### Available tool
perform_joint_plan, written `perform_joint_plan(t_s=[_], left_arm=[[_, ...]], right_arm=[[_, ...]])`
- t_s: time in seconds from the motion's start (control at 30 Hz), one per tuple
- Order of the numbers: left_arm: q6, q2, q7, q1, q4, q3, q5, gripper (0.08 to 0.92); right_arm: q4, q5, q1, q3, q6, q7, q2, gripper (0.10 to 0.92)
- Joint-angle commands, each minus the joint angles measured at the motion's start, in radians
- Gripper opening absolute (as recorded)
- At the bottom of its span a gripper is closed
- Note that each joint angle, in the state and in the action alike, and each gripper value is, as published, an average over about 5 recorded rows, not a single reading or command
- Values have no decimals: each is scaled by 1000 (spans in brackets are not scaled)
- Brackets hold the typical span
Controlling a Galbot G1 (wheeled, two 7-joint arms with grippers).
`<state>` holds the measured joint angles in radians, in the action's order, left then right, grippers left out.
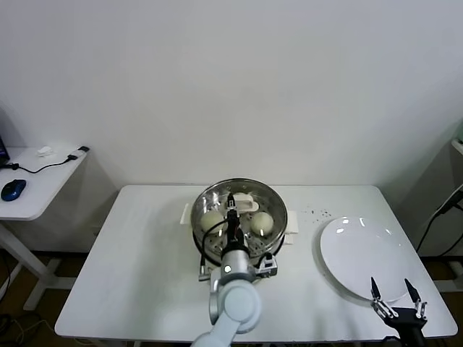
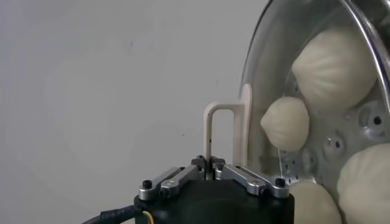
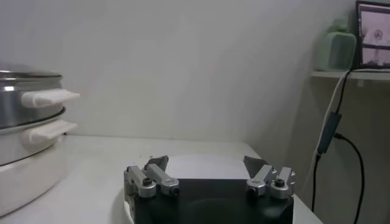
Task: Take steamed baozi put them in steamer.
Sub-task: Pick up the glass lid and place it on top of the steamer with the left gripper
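The left gripper (image 2: 210, 163) is pressed together on a white handle above the round shiny steel steamer (image 1: 210, 199) — cream-white baozi (image 1: 262, 222) inside — while the right gripper (image 1: 394, 295), spread, is waiting at the desk's (image 1: 137, 275) edge.

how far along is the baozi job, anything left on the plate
Done: the plate is bare, and four baozi lie in the steamer. In hand: a white handle; the left gripper is shut on it above the steamer, and the right gripper is open at the plate's near edge. Left: seemingly nothing.
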<state>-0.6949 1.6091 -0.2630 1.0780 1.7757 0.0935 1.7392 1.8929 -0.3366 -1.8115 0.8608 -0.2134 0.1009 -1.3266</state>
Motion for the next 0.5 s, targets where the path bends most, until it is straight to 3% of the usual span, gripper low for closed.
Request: perform_joint_plan(t_s=[0.03,0.5], left_arm=[[-2,49,34,-6,-42,-2,1,143],[14,49,42,28,-4,11,-4,170]], right_arm=[[-2,1,-1,-1,-5,2,-2,823],[-3,0,-7,-3,-27,21,0,823]])
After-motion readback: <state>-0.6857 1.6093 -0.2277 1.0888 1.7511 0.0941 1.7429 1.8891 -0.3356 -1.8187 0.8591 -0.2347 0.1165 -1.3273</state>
